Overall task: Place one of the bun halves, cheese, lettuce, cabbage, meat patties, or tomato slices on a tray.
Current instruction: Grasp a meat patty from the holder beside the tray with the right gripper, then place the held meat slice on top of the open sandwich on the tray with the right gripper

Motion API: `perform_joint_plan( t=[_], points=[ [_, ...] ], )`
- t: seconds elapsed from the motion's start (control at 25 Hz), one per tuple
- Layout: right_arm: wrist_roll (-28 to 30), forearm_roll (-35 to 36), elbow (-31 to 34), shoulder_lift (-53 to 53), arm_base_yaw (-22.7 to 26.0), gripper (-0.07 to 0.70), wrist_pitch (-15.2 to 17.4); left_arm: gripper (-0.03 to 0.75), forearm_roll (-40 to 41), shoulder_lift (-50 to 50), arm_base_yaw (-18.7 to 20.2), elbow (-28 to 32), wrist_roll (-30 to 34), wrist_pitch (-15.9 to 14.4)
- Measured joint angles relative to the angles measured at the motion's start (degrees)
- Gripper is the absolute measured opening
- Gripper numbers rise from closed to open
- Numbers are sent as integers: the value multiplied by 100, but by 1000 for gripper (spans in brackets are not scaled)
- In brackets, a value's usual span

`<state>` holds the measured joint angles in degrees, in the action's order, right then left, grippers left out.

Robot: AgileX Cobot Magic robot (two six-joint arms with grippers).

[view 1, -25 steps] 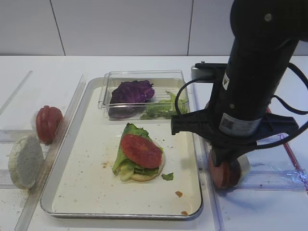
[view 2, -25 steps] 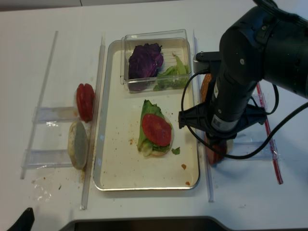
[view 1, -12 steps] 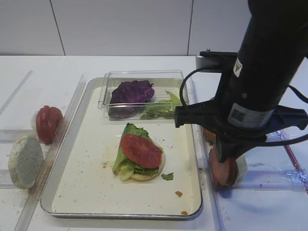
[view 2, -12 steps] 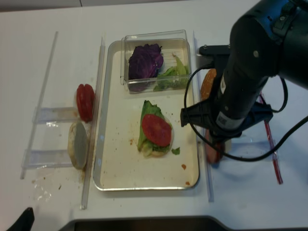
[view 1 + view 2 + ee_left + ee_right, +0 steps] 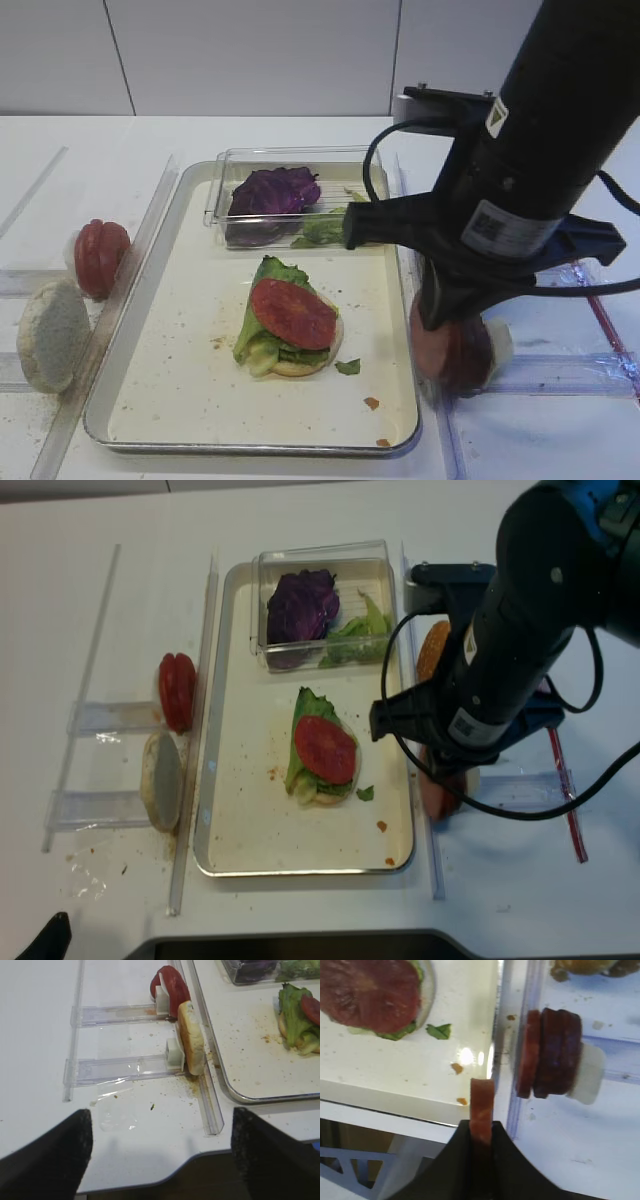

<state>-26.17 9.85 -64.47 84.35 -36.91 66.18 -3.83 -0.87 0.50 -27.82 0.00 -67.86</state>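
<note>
Fingers (image 5: 481,1132) of right arm clamped on meat patty (image 5: 482,1105), patty on edge, beside tray (image 5: 485,1111) rim

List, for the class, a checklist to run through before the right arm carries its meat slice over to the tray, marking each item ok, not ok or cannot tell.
1. Right gripper shut on one meat patty, held on edge: ok.
2. Held patty free of the remaining patties: ok.
3. Patty already over the tray: not ok, at its right rim.
4. Tomato slice on the lettuce uncovered for stacking: ok.
5. Left gripper clear of the tray: ok.
6. Grip firmness: cannot tell.
</note>
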Motion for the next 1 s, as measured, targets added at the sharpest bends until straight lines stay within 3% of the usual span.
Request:
perform_joint_plan(
  t=[0.6, 1.0],
  points=[
    [924, 1018, 0, 57, 0, 100, -1510, 537, 0, 0, 0, 0, 0, 0],
    [2091, 2531, 0, 824, 0, 100, -2227, 536, 0, 0, 0, 0, 0, 0]
  ],
)
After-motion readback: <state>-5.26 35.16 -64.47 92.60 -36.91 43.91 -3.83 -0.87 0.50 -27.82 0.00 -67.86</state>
